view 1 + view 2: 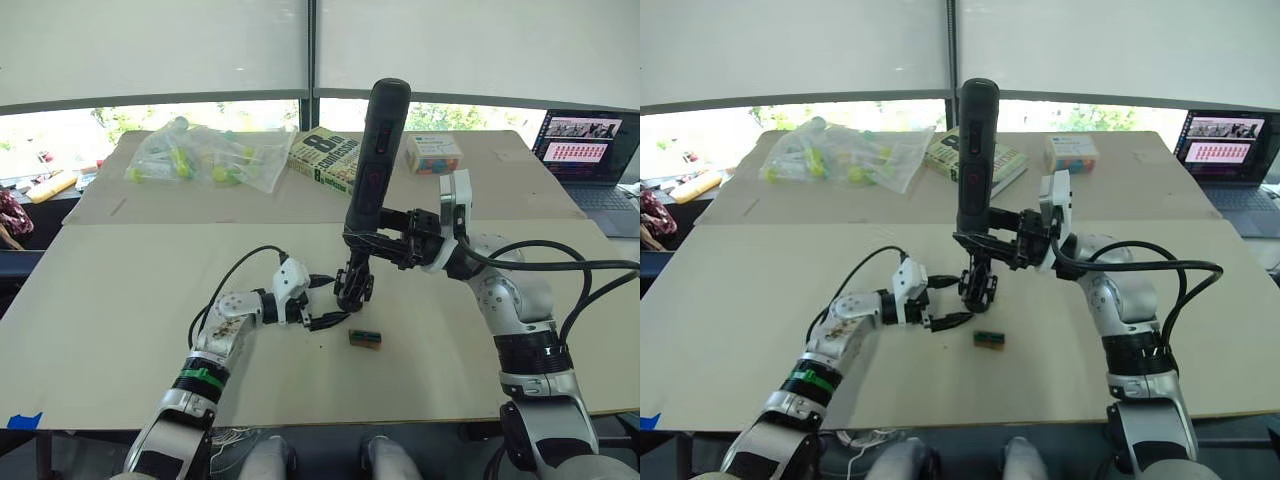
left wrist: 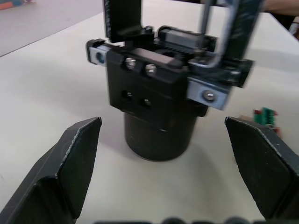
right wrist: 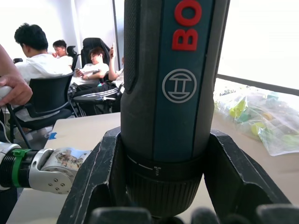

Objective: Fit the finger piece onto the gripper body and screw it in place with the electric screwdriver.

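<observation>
1. the left wrist view is showing two silver screws (image 2: 138, 66) on the gripper body (image 2: 156, 105); the right wrist view is showing seated people (image 3: 35, 51).
2. the right tool (image 1: 385, 245) is gripping one electric screwdriver (image 1: 374, 150) upright, bit down on the body, which is standing on the bench (image 1: 120, 300).
3. the left tool (image 1: 325, 300) is gaping wide beside the body.

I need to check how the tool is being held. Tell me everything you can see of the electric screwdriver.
The electric screwdriver is a long, thick cylinder, matte black with a dark teal panel bearing red letters and a round logo. It stands nearly upright, leaning slightly, with its thin metal bit pointing down onto the top of the gripper body. The right claw is shut around its lower collar, one finger on each side. Nothing else touches it.
</observation>
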